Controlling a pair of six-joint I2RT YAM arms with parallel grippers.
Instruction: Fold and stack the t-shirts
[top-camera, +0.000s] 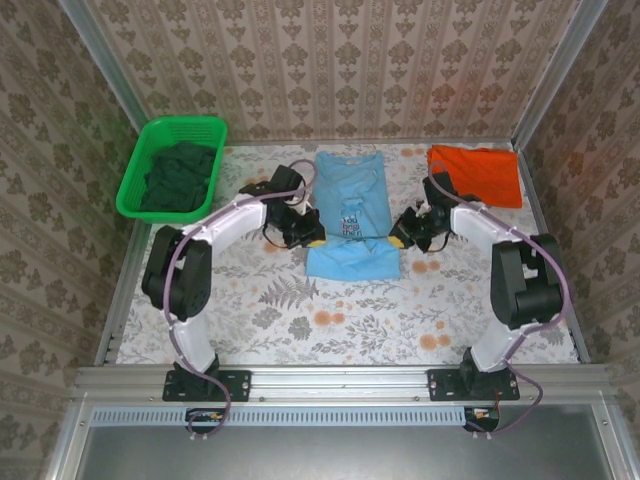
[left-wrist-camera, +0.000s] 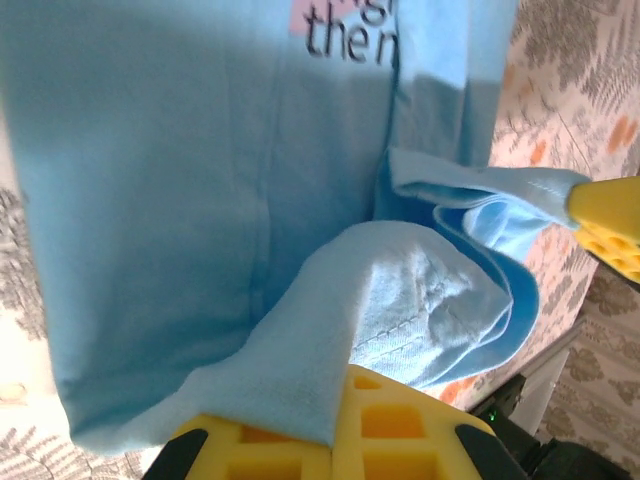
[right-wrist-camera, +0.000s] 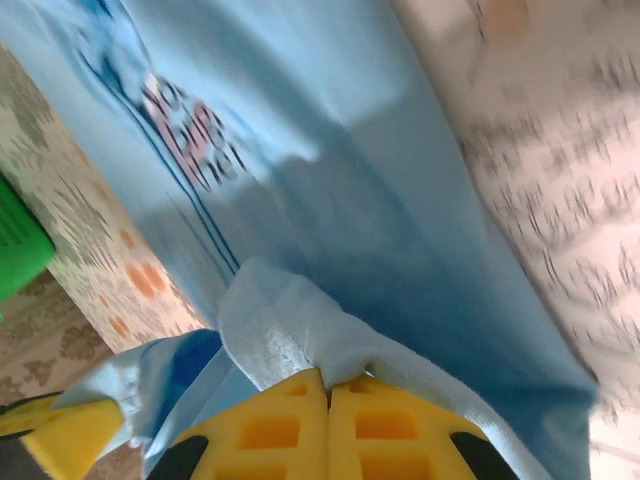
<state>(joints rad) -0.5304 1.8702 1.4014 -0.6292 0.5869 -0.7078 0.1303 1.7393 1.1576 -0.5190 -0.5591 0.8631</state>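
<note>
Now left fingers (left-wrist-camera: 400, 440) and right fingers (right-wrist-camera: 390, 430) are clenched on the blue shirt (top-camera: 350, 190) (one at each side edge).

a lab test booth dressed like a home: damask wallpaper panels (top-camera: 330, 60) held in bare aluminium posts (top-camera: 100, 60), a fern-print tablecloth (top-camera: 330, 310) (orange blossoms too), and a left arm (top-camera: 185, 270) and right arm (top-camera: 520, 280) bolted to a metal rail (top-camera: 340, 382).

light blue t-shirt (top-camera: 346, 190), orange-red t-shirt (top-camera: 480, 173), green basket (top-camera: 134, 173)
</note>
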